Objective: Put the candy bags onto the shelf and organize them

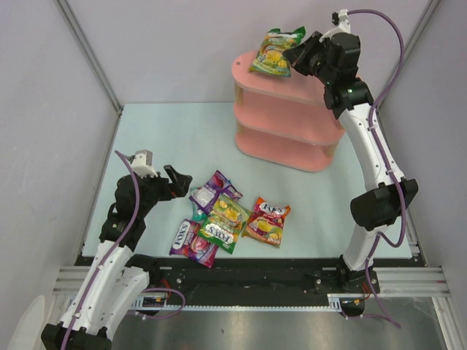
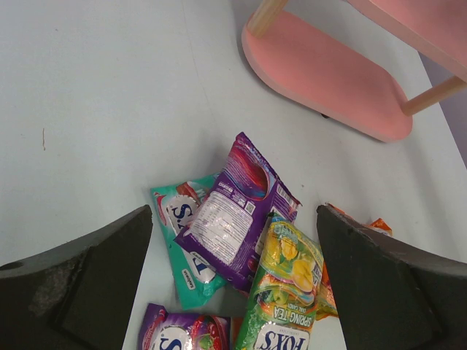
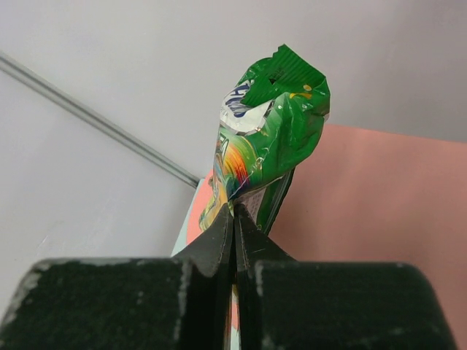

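My right gripper is shut on the edge of a green-yellow candy bag and holds it over the top board of the pink shelf. In the right wrist view the bag stands up from the closed gripper, with the pink board behind it. Several candy bags lie in a loose pile on the table: purple, teal, green-yellow, purple-magenta and orange-red. My left gripper hangs open just left of the pile, with nothing between its fingers.
The shelf's lower board and a wooden post show beyond the pile in the left wrist view. White walls close in the pale table on three sides. A metal rail runs along the near edge.
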{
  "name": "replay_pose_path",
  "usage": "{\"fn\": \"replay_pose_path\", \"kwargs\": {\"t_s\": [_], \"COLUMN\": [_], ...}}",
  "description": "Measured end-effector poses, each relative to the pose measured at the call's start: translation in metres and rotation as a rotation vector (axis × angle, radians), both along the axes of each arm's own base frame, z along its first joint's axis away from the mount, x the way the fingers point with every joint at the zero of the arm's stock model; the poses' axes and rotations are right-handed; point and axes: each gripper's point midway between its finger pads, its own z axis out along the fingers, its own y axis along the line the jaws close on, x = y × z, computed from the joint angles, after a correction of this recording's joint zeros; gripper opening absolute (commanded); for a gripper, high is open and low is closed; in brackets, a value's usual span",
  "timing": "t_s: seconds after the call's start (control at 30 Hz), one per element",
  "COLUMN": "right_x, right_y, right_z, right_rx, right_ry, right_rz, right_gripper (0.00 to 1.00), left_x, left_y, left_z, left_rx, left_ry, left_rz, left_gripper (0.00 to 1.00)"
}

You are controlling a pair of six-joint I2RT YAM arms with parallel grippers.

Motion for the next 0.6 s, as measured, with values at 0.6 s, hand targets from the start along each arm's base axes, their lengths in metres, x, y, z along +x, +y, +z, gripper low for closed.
{"fn": "replay_pose_path", "kwargs": {"t_s": [0.6], "right_x": [0.012], "right_y": [0.000], "right_z": [-0.035], "right_rx": [0.054], "right_ry": [0.127], "right_rz": [0.070], "right_gripper": [0.00], "left_x": [0.000], "left_y": [0.000], "left_z": [0.000], "left_rx": [0.000], "left_ry": [0.000], "left_rz": [0.000], "left_gripper": [1.00]}}
